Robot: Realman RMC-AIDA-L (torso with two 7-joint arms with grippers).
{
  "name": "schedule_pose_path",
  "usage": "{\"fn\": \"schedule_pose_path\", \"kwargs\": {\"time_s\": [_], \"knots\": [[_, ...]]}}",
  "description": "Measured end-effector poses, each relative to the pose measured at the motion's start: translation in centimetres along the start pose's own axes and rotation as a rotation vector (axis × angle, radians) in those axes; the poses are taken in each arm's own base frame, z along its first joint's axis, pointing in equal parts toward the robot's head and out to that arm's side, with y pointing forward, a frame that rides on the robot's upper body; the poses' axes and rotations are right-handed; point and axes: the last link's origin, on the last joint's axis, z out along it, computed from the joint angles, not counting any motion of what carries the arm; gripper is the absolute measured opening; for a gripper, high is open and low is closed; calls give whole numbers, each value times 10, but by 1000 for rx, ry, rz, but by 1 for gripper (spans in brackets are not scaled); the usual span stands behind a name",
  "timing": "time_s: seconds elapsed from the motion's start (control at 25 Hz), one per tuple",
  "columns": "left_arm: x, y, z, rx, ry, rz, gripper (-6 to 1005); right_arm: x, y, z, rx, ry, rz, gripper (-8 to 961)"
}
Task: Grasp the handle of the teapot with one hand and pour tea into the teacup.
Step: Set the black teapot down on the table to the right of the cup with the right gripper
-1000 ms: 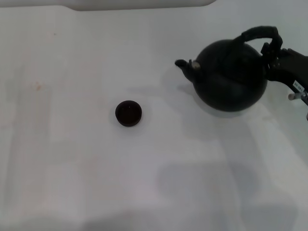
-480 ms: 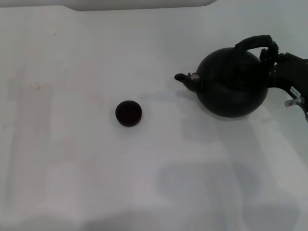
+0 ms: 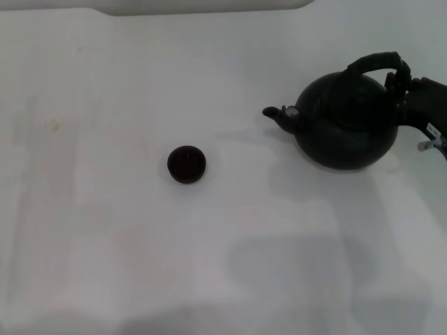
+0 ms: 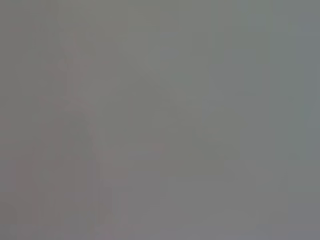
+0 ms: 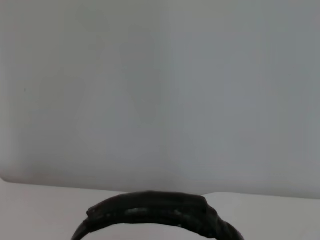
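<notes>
The black teapot [image 3: 346,125] is at the right of the head view, spout [image 3: 276,114] pointing left, its base at or just above the table. My right gripper [image 3: 399,80] comes in from the right edge and is shut on the right end of the hoop handle [image 3: 374,61]. The handle's arch also shows in the right wrist view [image 5: 155,210]. The small dark teacup [image 3: 186,164] stands upright on the table, well to the left of the spout and apart from it. My left gripper is out of view.
The white table [image 3: 105,230] spreads across the whole head view. A white raised edge [image 3: 202,5] runs along the back. The left wrist view shows only plain grey.
The teapot has come down from a raised, tilted pose to level, and has shifted a little to the right with my right gripper. The teacup has not moved.
</notes>
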Motion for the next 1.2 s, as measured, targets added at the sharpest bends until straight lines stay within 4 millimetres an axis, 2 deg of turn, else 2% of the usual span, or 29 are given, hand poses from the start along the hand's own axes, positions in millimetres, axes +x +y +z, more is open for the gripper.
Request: {"fn": "schedule_pose_path", "kwargs": {"time_s": [0.44, 0.64, 1.2], "knots": [[0, 1, 0, 0, 1, -1, 877, -6, 2, 4, -2, 13, -38, 190], [0, 1, 0, -1, 2, 0, 878, -9, 2, 1, 4, 7, -47, 406], [1, -2, -1, 2, 4, 10, 879, -18, 8, -27, 59, 38, -28, 408]]}}
